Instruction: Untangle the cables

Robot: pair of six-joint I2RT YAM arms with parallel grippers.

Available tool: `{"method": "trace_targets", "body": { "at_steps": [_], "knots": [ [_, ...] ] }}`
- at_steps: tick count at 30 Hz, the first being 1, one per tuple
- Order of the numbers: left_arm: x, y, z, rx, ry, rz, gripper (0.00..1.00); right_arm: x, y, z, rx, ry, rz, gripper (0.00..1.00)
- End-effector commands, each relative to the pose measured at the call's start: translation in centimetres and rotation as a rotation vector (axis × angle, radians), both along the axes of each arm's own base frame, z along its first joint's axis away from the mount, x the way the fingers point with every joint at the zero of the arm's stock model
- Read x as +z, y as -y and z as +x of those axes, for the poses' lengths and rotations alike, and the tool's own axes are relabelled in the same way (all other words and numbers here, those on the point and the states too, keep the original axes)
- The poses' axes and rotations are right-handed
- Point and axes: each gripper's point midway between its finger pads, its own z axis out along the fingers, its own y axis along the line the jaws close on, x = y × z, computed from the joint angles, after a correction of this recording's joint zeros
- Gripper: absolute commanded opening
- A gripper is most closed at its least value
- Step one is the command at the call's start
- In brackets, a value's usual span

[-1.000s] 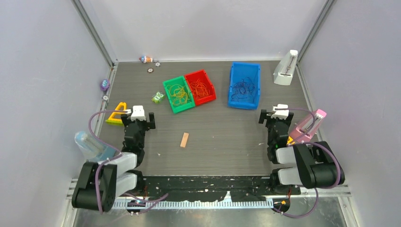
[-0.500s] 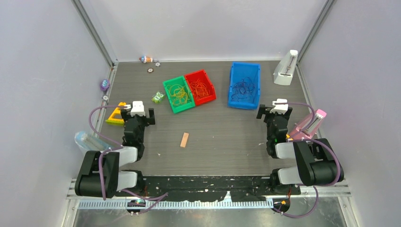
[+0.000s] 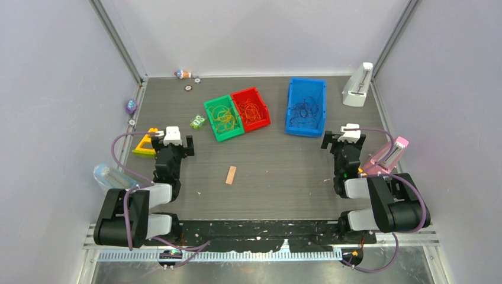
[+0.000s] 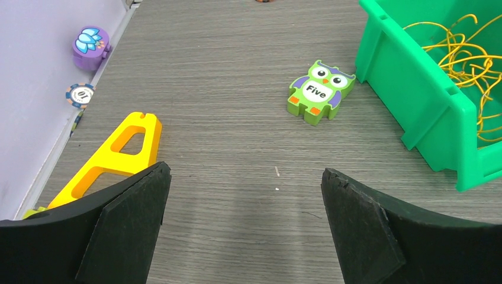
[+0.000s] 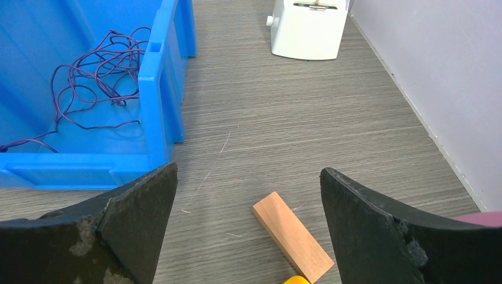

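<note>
A: Where are the cables found, and why there?

B: They are sorted by colour into bins at the far part of the table (image 3: 278, 160). The yellow cables (image 4: 467, 65) are held in the green bin (image 4: 414, 89). The orange-red cables (image 3: 251, 111) are held in the red bin (image 3: 258, 125) touching it. The purple cables (image 5: 97, 77) are held in the blue bin (image 5: 157, 94), set apart to the right. It is judged that one colour is given to each bin so that the colours cannot be knotted together.

A: How many of each are counted?

B: Three bins and three bunches are counted. The strands within a bunch are looped over one another and cannot be counted.

A: And the end effectors?

B: Two are seen. The left end effector (image 4: 245, 177) and the right end effector (image 5: 248, 177) are both released, with the jaws spread wide and nothing grasped. They are held low over bare table, short of the bins, which is judged to be a waiting pose. One tan block (image 3: 231, 175) is seen between the arms, and a second tan block (image 5: 292, 236) just below the right end effector.
</note>
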Motion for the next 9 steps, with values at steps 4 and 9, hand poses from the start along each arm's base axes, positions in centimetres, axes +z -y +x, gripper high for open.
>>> {"method": "trace_targets", "body": {
  "at_steps": [4,9],
  "knots": [
    [2.27,-0.02,0.9,0.001,0.073,-0.009,1.0,1.63,0.01,0.76,-0.005,0.058,0.016,0.95],
    [2.24,-0.03,0.81,0.0,0.074,-0.009,1.0,1.67,0.03,0.78,-0.006,0.059,0.016,0.95]
  ]
}}
